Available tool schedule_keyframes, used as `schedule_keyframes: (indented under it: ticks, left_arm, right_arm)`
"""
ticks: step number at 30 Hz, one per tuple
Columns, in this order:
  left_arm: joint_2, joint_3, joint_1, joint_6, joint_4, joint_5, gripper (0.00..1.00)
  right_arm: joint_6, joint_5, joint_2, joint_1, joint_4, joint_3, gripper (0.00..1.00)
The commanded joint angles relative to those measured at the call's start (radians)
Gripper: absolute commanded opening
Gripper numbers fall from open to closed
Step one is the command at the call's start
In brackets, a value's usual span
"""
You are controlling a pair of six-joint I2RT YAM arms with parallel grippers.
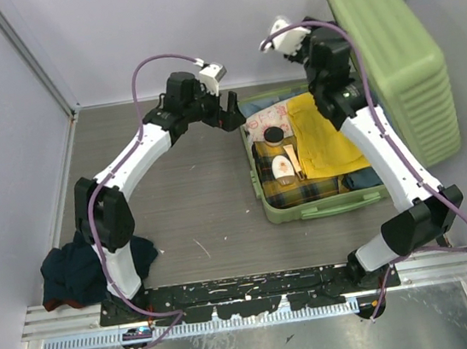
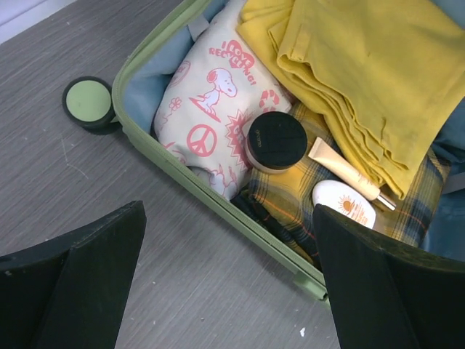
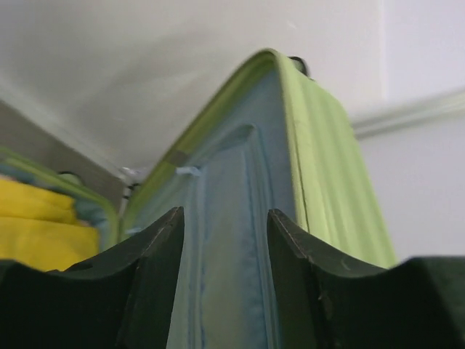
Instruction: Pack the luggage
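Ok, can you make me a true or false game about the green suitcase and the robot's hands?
1. The luggage is open, with its lid standing up. True.
2. The yellow cloth lies on the table outside the luggage. False: it lies inside, next to the other packed things.
3. The left gripper is holding the black jar. False: the gripper is open and empty, and the jar sits inside the luggage.
4. A cartoon-dog pouch is packed in the luggage. True.
5. A dark cloth lies on the table by the left arm's base. True.
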Motion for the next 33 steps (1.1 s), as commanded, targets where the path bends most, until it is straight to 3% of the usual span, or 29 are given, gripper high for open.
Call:
schedule_keyframes:
  ticks: [1, 8, 13, 18, 20, 26, 33]
  left_arm:
    - [0.002, -0.011, 0.002, -0.059, 0.087, 0.043, 0.98]
    - [-0.011, -0.077, 0.025, -0.091, 0.083, 0.032, 0.98]
    - [-0.034, -0.169, 0.103, -0.196, 0.077, 0.015, 0.98]
    - [-0.058, -0.27, 0.174, -0.25, 0.074, 0.029, 1.0]
    - [-0.073, -0.307, 0.18, -0.235, 0.081, 0.044, 1.0]
    - [-0.08, -0.349, 0.179, -0.201, 0.089, 0.114, 0.98]
    - [-0.076, -0.372, 0.134, -0.189, 0.096, 0.139, 0.96]
  right_arm:
    - [0.09, -0.122, -0.071, 0.092, -0.052, -0.037, 0.56]
    - [0.25, -0.481, -0.127, 0.238, -0.255, -0.089, 0.66]
    - [0.412, -0.749, -0.164, 0.3, -0.266, -0.116, 0.75]
    - [0.553, -0.76, -0.161, 0.301, -0.222, -0.091, 0.76]
    - [0.605, -0.762, -0.161, 0.266, -0.221, -0.083, 0.76]
    - [0.815, -0.884, -0.108, -0.077, -0.278, 0.001, 0.75]
    - [0.852, -0.915, -0.046, -0.424, -0.411, 0.056, 0.69]
